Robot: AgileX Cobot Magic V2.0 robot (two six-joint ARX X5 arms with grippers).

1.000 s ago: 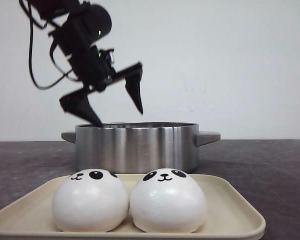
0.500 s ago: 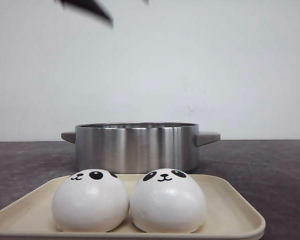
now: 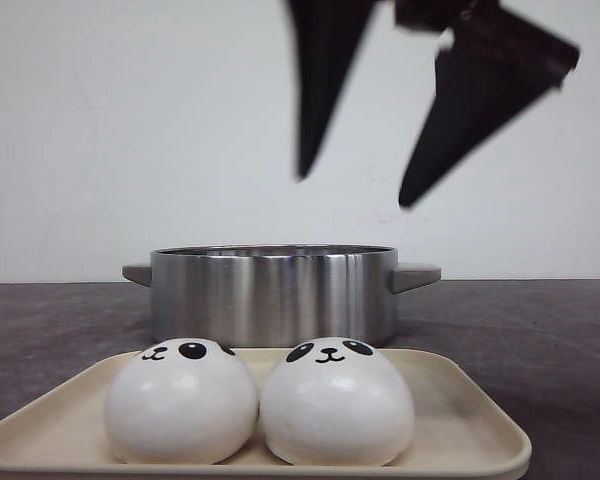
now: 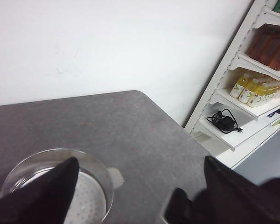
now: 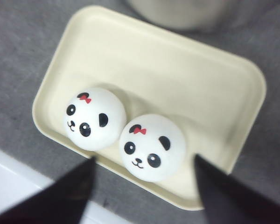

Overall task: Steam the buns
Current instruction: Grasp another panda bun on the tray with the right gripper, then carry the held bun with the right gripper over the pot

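the desk [image 3: 70, 310] carries a pot [image 3: 272, 293] far and a tray [image 5: 186, 79] near, with two buns [image 5: 152, 147] touching. the right tool [image 3: 355, 190] hangs open above them; the left tool [image 4: 140, 186] is open too. a slanted descent could push one bun into its neighbour.

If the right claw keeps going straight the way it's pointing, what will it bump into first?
Probably a panda bun. The right gripper is open and points down at the cream tray, with the nearer bun almost between its fingers. The other bun sits beside it. Exact depth is unclear.
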